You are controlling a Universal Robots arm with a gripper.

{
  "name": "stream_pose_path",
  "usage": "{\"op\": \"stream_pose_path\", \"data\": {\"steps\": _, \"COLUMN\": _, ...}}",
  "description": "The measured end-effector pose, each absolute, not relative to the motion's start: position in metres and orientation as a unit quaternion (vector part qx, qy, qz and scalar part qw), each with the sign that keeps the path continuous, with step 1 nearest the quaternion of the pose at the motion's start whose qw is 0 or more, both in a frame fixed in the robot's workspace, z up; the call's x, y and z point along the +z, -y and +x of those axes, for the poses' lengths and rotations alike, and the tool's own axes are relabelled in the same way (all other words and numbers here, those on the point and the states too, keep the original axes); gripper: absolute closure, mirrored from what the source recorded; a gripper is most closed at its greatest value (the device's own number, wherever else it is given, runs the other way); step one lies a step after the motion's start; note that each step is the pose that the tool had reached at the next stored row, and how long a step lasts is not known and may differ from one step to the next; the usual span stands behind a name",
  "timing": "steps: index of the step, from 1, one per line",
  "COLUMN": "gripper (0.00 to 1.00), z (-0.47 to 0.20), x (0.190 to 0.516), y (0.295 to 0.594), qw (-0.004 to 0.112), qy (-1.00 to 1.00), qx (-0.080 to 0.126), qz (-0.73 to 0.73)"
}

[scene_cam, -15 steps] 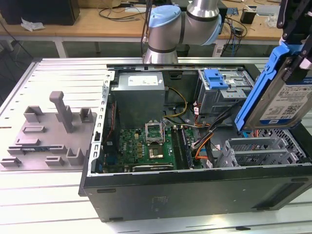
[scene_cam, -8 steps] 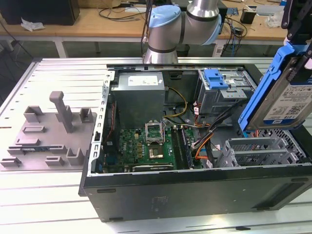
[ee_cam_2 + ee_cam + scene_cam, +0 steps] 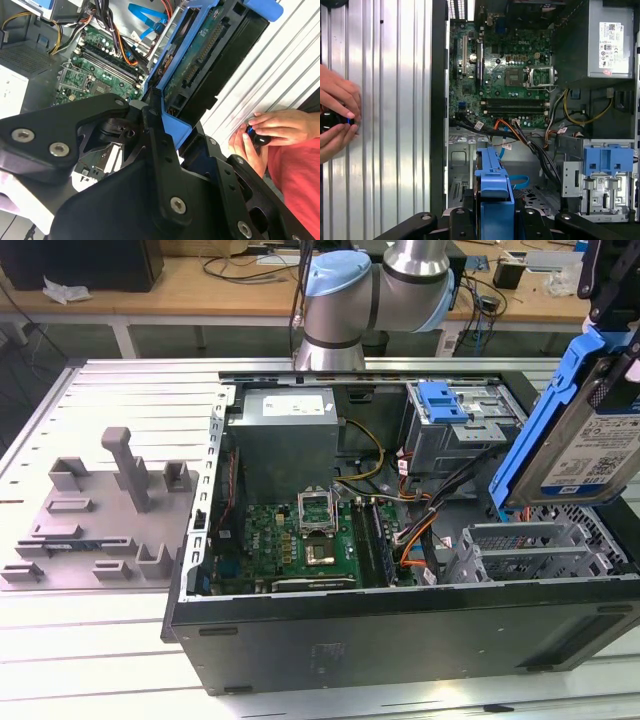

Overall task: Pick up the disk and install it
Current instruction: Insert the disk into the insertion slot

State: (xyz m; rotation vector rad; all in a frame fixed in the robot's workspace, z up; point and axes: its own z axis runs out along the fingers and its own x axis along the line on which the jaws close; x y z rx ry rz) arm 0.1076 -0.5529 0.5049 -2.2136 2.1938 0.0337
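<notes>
A black two-fingered robot gripper (image 3: pixel 177 127) is clamped onto the disk (image 3: pixel 585 440), a flat rectangular silver hard drive with a white-and-blue printed label and a blue plastic carrier frame along its edges. In the second wrist view the black fingers (image 3: pixel 156 131) press against the blue frame from either side, and the drive's green circuit-board underside faces the camera. The disk hangs in the air, steeply tilted. It is above the exterior view's right end of a large black open computer case (image 3: pixel 400 625), which lies on its side on a ribbed silver metal table (image 3: pixel 120 400). It appears to touch nothing but the gripper, so the pick-up looks done and the installing not yet done. The tilt and the grip on the frame edges probably leave the drive free to slide into a bay. Inside the case, a green motherboard (image 3: pixel 310 540) lies near the middle. A grey metal power-supply box (image 3: pixel 290 430) sits behind it. A smaller bright-blue plastic bracket (image 3: pixel 445 400) sits on a metal drive cage near the disk, at the back of the case. The pale blue and silver robot arm (image 3: pixel 370 295) rises from behind the case. On the table at the exterior view's left rests a grey moulded fixture tray (image 3: pixel 100 510) with upright posts, close beside the case. In the first wrist view, a person's hands (image 3: pixel 337 120) rest on the table beside the case. They cup a small dark object, possibly a control device, though that cannot be told for certain.
</notes>
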Motion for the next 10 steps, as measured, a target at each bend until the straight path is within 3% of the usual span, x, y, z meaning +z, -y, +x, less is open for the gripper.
{"op": "stream_pose_path", "data": {"steps": 10, "gripper": 0.63, "z": 0.1072, "x": 0.5035, "y": 0.5515, "qw": 0.007, "qy": -0.707, "qx": 0.005, "qz": -0.707}}
